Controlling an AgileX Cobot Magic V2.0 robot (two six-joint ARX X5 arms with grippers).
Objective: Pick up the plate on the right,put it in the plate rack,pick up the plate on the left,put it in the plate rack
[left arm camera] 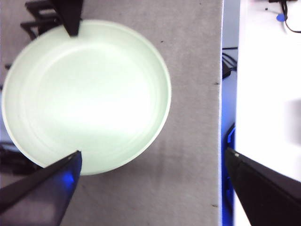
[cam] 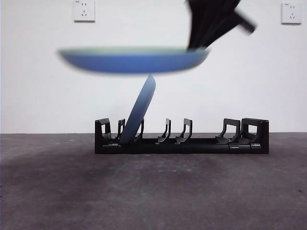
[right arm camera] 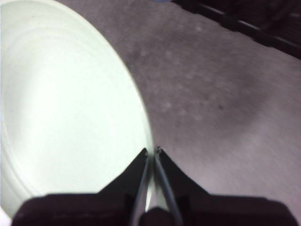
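Black end effector (right arm camera: 153, 153) of two tapering, wedge-shaped jaws with thin pale inner edges

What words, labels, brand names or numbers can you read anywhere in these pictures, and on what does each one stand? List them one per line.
Wall socket at upper left: a small mark near its top, too small to read.
Wall socket at upper right: a small mark too, unreadable.
Held plate, racked plate, plate rack, right gripper: no text visible.
Nothing else readable.
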